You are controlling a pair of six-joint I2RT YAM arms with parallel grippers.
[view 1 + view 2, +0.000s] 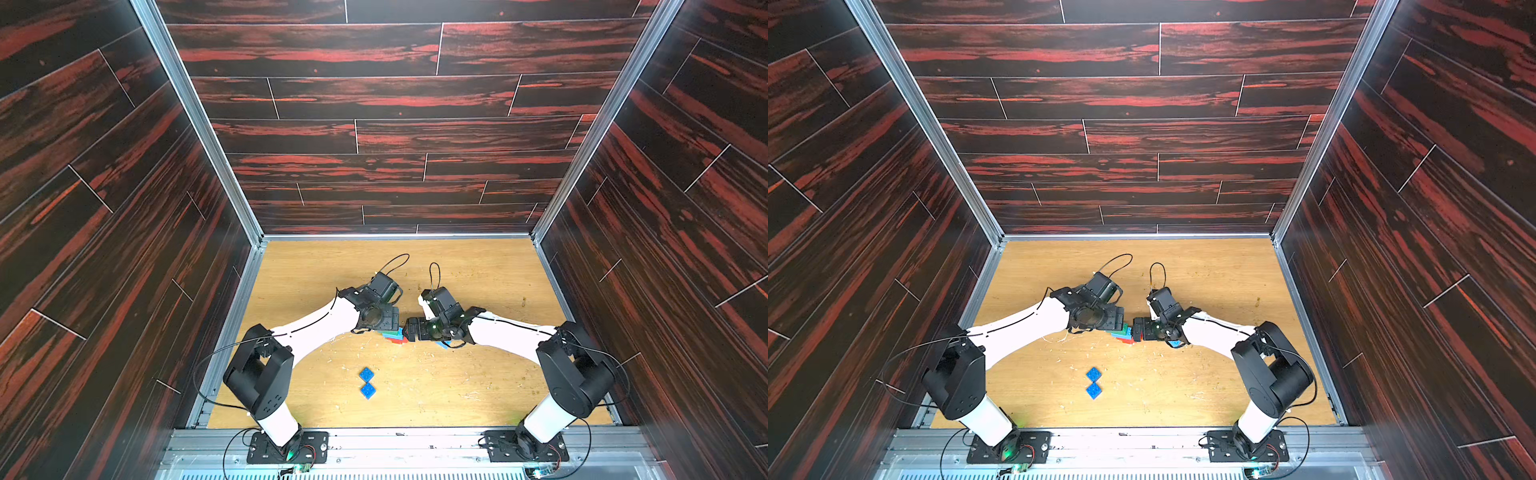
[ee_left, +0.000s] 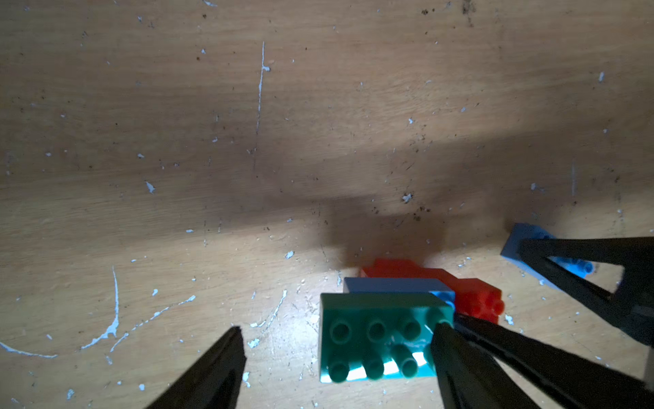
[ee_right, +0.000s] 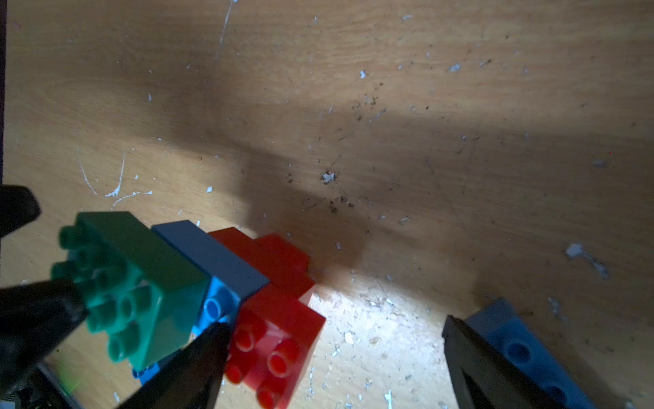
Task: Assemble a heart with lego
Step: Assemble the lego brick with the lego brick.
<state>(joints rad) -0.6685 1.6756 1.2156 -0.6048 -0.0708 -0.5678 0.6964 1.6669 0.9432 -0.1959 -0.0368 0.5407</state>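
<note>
The heart [image 1: 395, 336] sits near the middle of the bench [image 1: 457, 395], right between the two grippers. The left gripper [image 2: 338, 327] is spread apart, and one finger [image 2: 460, 364] touches the green brick [image 2: 375, 308]. The right gripper [image 3: 334, 324] is spread wide too and holds nothing. The heart has a green row, a light blue row and red-orange bricks, stuck together like steps. Only the top views show two dark blue squares [image 1: 366, 374], nearer the front edge. The wrist views best show a loose light blue brick [image 3: 523, 350] beside a right finger.
</note>
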